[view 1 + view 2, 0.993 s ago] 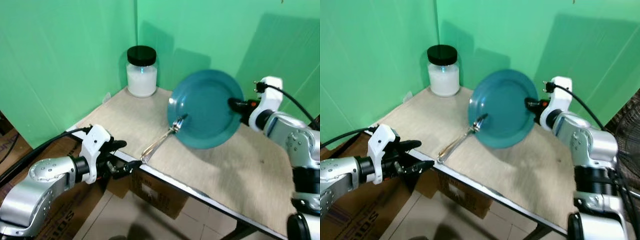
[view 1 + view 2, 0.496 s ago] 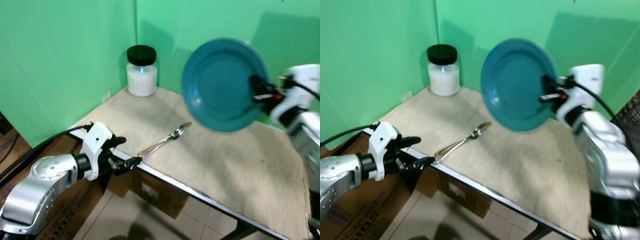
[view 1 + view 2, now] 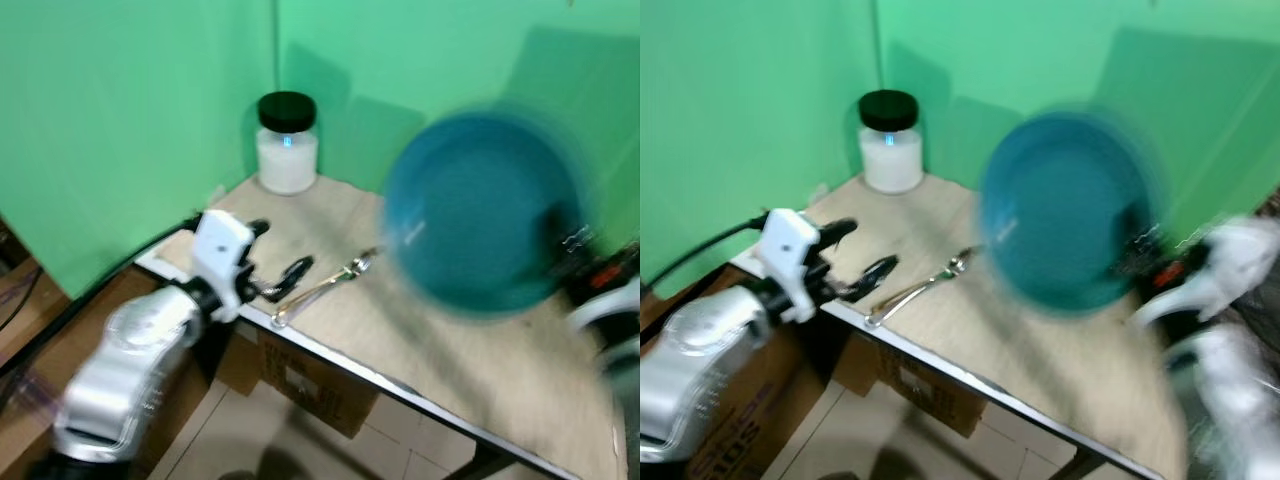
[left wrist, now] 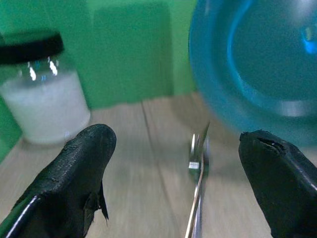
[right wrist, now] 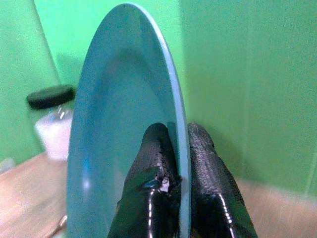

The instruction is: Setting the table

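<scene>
Plate [image 3: 475, 215], blue, centre-right of frame, airborne on edge; right hand [image 5: 171, 148] pinching rim. Rigid, glossy, slip-prone, likely breakable. Left hand [image 4: 173, 163] spread wide, empty, spoon [image 3: 320, 288] lined up between fingers, on worktop [image 3: 480, 360].

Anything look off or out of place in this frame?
The blue plate is odd: the right gripper pinches its rim and holds it on edge, well above the table. The spoon lies askew, its handle at the front edge beside the open left gripper.
</scene>
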Robot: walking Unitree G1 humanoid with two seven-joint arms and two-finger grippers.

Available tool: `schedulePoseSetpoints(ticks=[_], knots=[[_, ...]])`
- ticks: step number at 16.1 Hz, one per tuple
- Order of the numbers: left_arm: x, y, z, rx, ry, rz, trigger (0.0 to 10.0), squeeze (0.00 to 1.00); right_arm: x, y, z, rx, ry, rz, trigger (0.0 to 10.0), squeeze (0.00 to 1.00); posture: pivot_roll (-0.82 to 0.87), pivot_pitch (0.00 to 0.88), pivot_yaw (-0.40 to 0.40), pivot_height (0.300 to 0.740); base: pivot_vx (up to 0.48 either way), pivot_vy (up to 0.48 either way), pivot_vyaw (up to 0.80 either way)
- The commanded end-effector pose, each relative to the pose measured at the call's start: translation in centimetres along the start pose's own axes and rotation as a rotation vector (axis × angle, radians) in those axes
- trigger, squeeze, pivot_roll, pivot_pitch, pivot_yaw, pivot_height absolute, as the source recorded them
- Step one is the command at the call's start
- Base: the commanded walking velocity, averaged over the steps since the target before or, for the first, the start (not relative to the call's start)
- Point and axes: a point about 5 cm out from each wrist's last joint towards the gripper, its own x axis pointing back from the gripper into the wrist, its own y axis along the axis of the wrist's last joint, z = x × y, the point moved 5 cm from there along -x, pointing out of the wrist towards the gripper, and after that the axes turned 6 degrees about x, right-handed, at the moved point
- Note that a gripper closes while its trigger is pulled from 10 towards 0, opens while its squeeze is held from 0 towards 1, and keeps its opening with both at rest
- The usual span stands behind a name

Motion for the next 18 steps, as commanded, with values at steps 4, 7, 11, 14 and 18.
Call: schedulePoseSetpoints(ticks=[4,7,11,14,18], knots=[[-1.7,1.2,-1.1,-0.012,0.139,-0.099,10.0,0.00,0.8,1.2,3.1,-0.024,-0.048,-0.089,10.0,0.00,0.01,0.000,-0.024,0.740,0.000,0.000,-0.54],[-1.9,2.1,0.3,0.001,0.257,-0.147,10.0,0.00,0.2,1.7,3.7,-0.035,-0.067,-0.130,10.0,0.00,0.02,0.000,-0.036,0.740,0.000,0.000,-0.78],[-0.9,1.6,1.9,-0.017,0.322,-0.130,10.0,0.00,-0.2,1.3,3.4,-0.031,-0.075,-0.114,10.0,0.00,0.05,0.000,-0.053,0.740,0.000,0.000,-0.79],[-0.4,0.7,1.8,0.002,0.303,-0.088,10.0,0.00,-0.6,0.0,3.6,-0.038,-0.063,-0.049,10.0,0.00,0.06,0.000,-0.070,0.740,0.000,0.000,-0.80],[0.0,0.4,2.8,-0.042,0.321,-0.059,10.0,0.00,-1.0,-1.3,3.8,-0.025,-0.049,0.024,10.0,0.00,0.05,0.000,-0.077,0.740,0.000,0.000,-0.80]])
